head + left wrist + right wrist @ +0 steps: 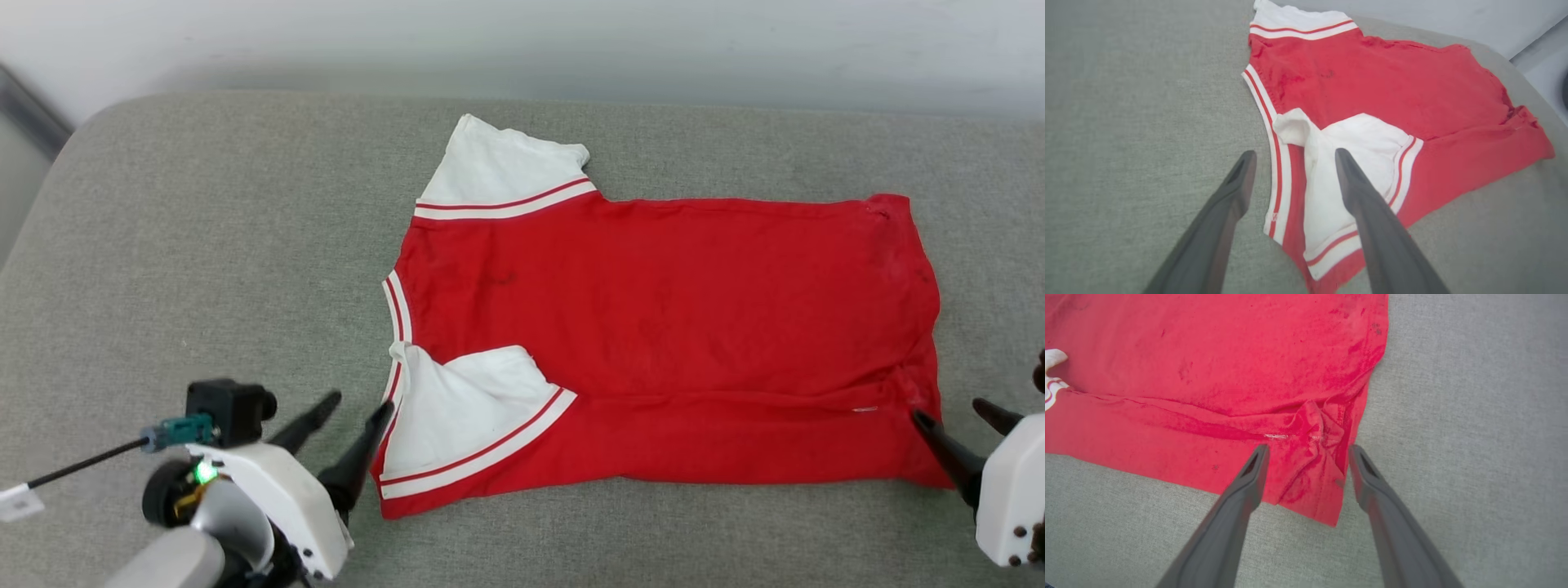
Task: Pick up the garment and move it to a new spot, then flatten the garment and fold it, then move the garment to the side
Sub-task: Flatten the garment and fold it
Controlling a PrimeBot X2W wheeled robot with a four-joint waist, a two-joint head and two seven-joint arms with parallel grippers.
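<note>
Mid grey woven-fabric cushion (pixel 204 245): bright red jersey shirt w/ white striped-trim sleeves (pixel 669 310), flat, near edge folded over. L gripper (pixel 359 402) at collar end, R gripper (pixel 949 410) at hem corner. Both jaws spread, nothing pinched. Risk: hem corner bunched, so R may catch one layer only & skew the fold.

Wide bare cushion (pixel 204 245) left of garment (pixel 653 310) — free passage, narrower strips in front and behind

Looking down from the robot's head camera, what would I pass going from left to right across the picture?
Left end effector, open, over the grey cushion → red jersey, sleeve end first → right end effector, open, at the jersey's hem corner.
</note>
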